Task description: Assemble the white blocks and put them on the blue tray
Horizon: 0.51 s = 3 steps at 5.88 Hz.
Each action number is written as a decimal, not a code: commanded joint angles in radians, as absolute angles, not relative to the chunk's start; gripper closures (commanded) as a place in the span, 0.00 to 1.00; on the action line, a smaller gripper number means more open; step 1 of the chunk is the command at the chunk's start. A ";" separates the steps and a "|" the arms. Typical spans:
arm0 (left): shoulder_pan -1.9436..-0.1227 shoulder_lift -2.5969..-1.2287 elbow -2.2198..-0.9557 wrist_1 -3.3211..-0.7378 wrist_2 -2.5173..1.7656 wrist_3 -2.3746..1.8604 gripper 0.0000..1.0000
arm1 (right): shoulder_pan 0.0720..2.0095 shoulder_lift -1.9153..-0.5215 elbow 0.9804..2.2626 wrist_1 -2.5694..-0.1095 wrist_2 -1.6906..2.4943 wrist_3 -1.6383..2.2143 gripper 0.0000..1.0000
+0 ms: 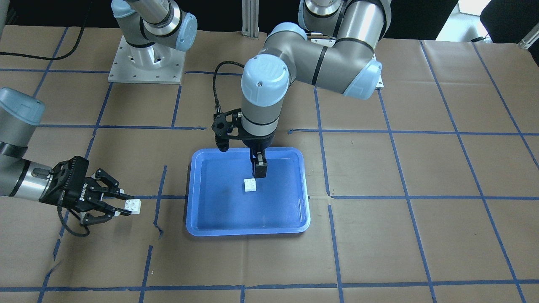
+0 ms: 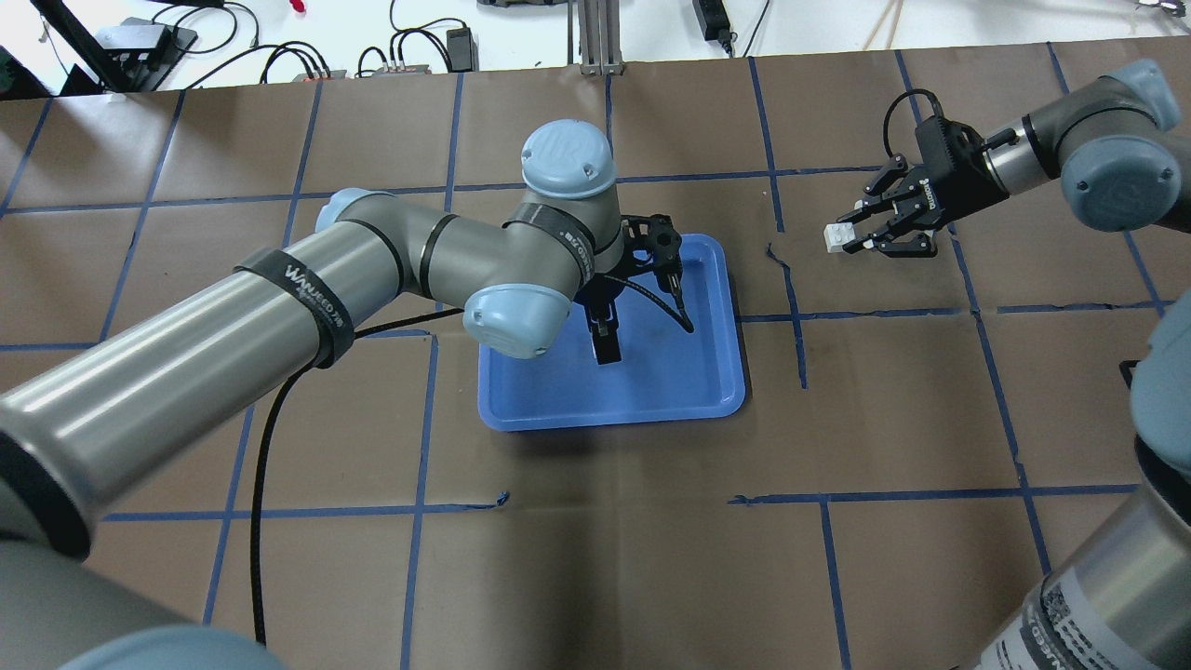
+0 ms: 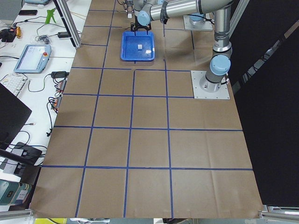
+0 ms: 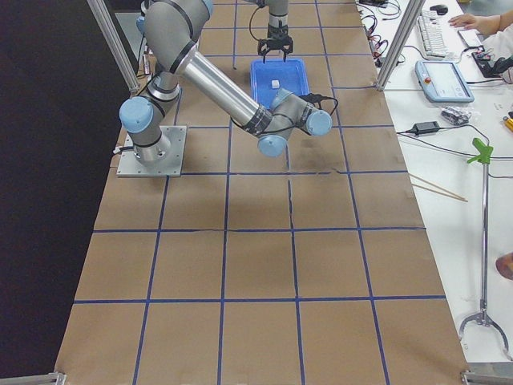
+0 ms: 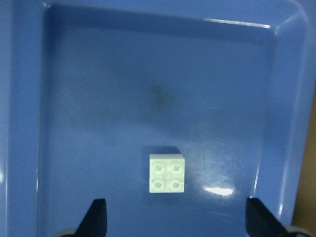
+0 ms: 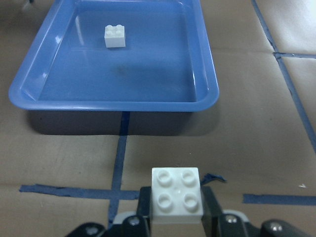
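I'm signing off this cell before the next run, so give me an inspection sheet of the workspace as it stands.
Surface: table covered in brown paper with a blue tape grid.
Job's things: blue tray mid-table; one white block lying in it, studs up; second white block off the tray, in the right gripper.
Clutter: nothing seen.
Grippers: left gripper open, above the tray block; right gripper shut on the second block, beside the tray.
Cables: black cable looping at the left wrist; second cable hanging under the right gripper.
Surroundings: teach pendant and keyboard on a side bench.
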State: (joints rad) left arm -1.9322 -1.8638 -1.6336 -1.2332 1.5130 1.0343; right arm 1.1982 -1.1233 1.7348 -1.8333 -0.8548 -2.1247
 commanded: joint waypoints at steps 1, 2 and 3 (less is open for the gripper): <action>-1.843 -1.682 -1.611 -1.455 1.510 0.918 0.00 | 1.279 -1.192 1.805 -1.847 -0.847 -2.033 0.66; -1.820 -1.610 -1.605 -1.507 1.514 0.832 0.00 | 1.342 -1.192 1.816 -1.914 -0.847 -1.973 0.66; -1.800 -1.579 -1.609 -1.508 1.517 0.748 0.00 | 1.417 -1.189 1.874 -2.100 -0.845 -1.815 0.66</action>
State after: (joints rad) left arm -1.8221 -1.6221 -1.6080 -1.4885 1.5143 0.8276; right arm 1.3486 -1.1878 1.8304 -1.9589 -0.8466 -1.9390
